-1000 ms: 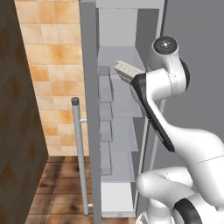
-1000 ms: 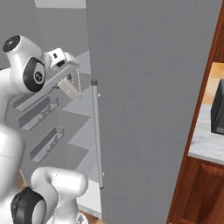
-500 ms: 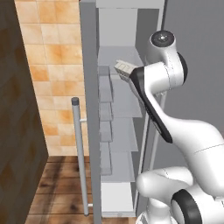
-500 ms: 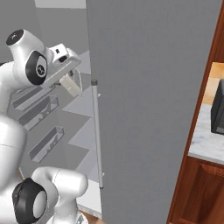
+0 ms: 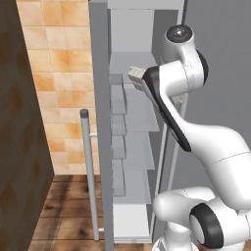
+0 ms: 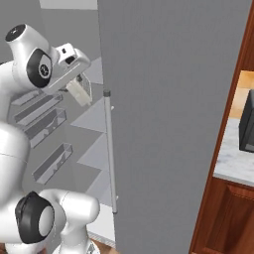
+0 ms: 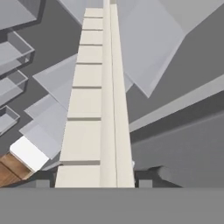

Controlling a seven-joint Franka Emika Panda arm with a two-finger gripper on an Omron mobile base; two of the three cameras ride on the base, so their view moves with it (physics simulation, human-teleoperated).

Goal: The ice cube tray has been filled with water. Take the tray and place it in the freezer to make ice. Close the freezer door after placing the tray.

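Gripper [image 6: 82, 94] clamped on ice cube tray [image 7: 97, 103], held at upper shelf [image 5: 131, 62] level in front of open freezer [image 5: 135, 147], freezer door [image 5: 100, 122] swung out, bins [image 6: 42, 129] visible

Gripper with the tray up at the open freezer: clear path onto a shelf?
Probably yes. The gripper holds the ice cube tray at the open freezer; the freezer door stands swung aside, nothing visibly blocking.

Both base views look from behind the arm into the open freezer [image 5: 130, 147]; the hand view peers closely down its shelves [image 7: 153, 48].
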